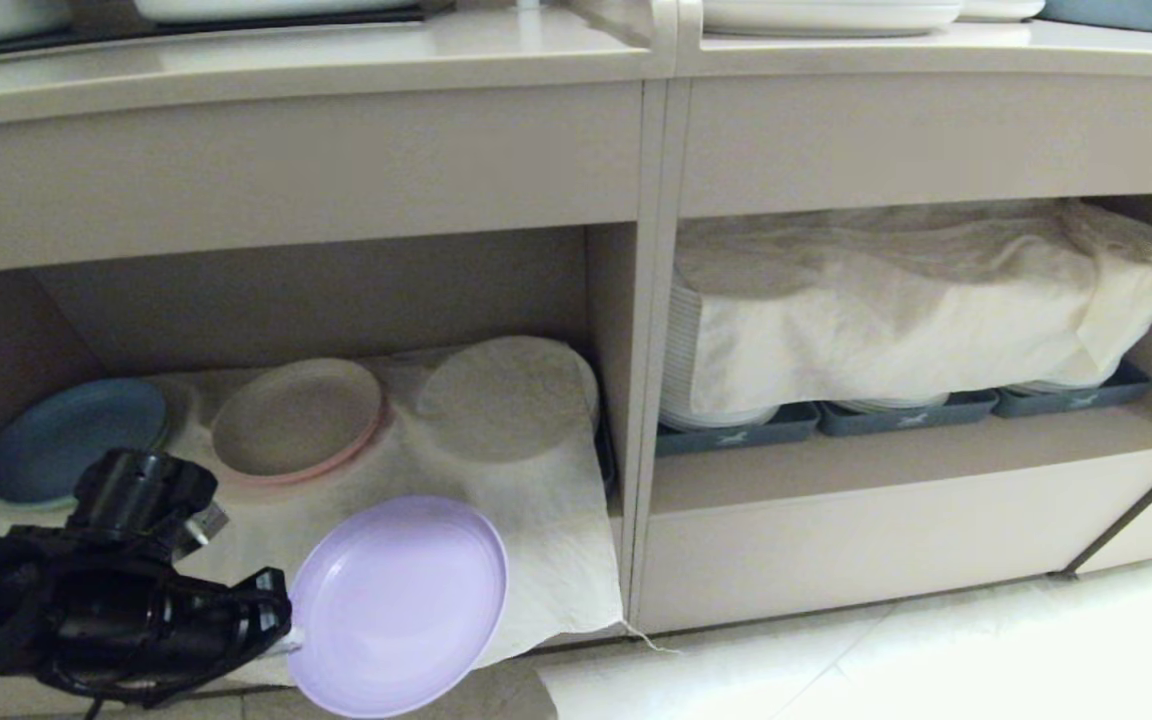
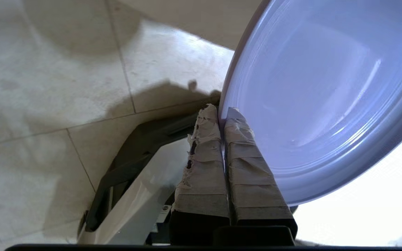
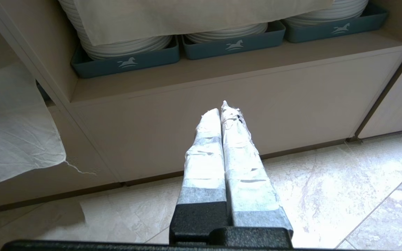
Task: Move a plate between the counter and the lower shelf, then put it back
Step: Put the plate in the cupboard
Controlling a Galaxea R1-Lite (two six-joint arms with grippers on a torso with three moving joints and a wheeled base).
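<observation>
The lavender plate [image 1: 398, 603] hangs tilted in the air in front of the lower shelf [image 1: 556, 520], over the cream cloth's draped edge and the floor. My left gripper [image 1: 288, 632] is shut on the plate's left rim; in the left wrist view its taped fingers [image 2: 204, 146] pinch the plate [image 2: 319, 94] at the rim, the gripper [image 2: 222, 113] above floor tiles. The counter [image 1: 336, 60] runs along the top of the head view. My right gripper [image 3: 223, 109] is shut and empty, low above the floor before the cabinet's base panel.
On the lower shelf's cloth [image 1: 546, 500] lie a blue plate [image 1: 71, 435], a beige-pink plate [image 1: 296, 418] and a cloth-covered stack [image 1: 506, 395]. The right cubby holds grey-blue trays [image 1: 736, 432] of white plates under a cloth. White dishes [image 1: 826, 15] stand on the counter.
</observation>
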